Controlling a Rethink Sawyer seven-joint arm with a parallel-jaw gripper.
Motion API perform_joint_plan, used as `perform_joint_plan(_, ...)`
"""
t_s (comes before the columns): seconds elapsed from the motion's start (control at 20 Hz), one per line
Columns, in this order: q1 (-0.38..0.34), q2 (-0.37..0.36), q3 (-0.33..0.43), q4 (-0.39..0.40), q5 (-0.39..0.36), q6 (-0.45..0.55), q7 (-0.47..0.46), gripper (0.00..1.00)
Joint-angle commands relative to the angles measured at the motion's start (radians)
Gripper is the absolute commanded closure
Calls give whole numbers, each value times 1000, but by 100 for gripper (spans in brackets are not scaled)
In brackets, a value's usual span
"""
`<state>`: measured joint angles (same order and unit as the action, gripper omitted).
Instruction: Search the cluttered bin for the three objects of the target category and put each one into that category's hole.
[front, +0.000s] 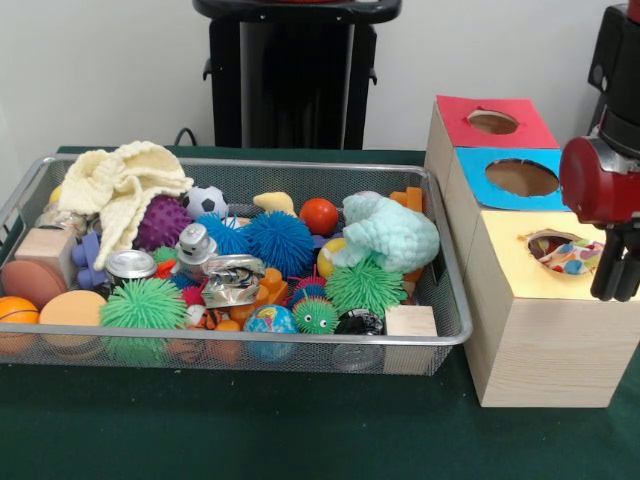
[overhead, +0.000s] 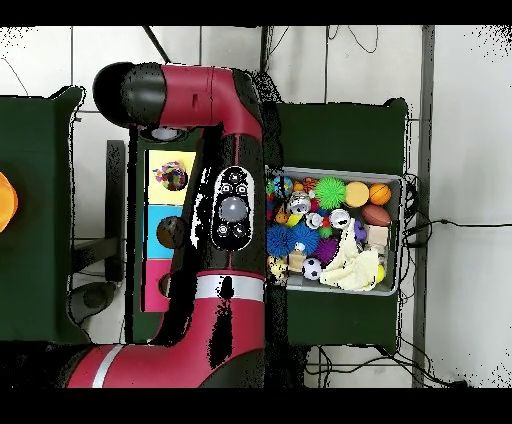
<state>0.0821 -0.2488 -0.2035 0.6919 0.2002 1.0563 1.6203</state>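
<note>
The wire-mesh bin (front: 240, 162) is full of toys, also in the overhead view (overhead: 400, 182). A white polka-dot cloth (front: 570, 258) sits stuffed in the round hole (front: 543, 242) of the yellow-topped box (front: 515, 275); it also shows in the overhead view (overhead: 170, 178). My gripper (front: 615, 268) hangs just right of that hole, above the box's right edge, with nothing seen in it. A cream knitted cloth (front: 120, 185) lies at the bin's back left. A pale mint knitted cloth (front: 392, 232) lies at its right. No other polka-dot cloth shows.
A blue-topped box (front: 478, 168) and a red-topped box (front: 455, 112) stand behind the yellow one, each with an open hole. Spiky rubber balls (front: 278, 240), a crushed can (front: 232, 280), wooden blocks (front: 410, 322) and small balls fill the bin. My arm (overhead: 232, 210) covers the overhead view's middle.
</note>
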Motion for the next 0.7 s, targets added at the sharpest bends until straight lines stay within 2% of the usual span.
perform_joint_plan(0.05, -26, -33, 90, 242, -39, -119, 45, 100)
perform_joint_plan(0.2, -31, -31, 101, 271, -41, -164, 39, 100)
perform_joint_plan(0.45, -31, 3, 101, 235, -45, -168, 35, 100)
perform_joint_plan(0.7, -12, 8, 92, 234, -42, -161, 61, 100)
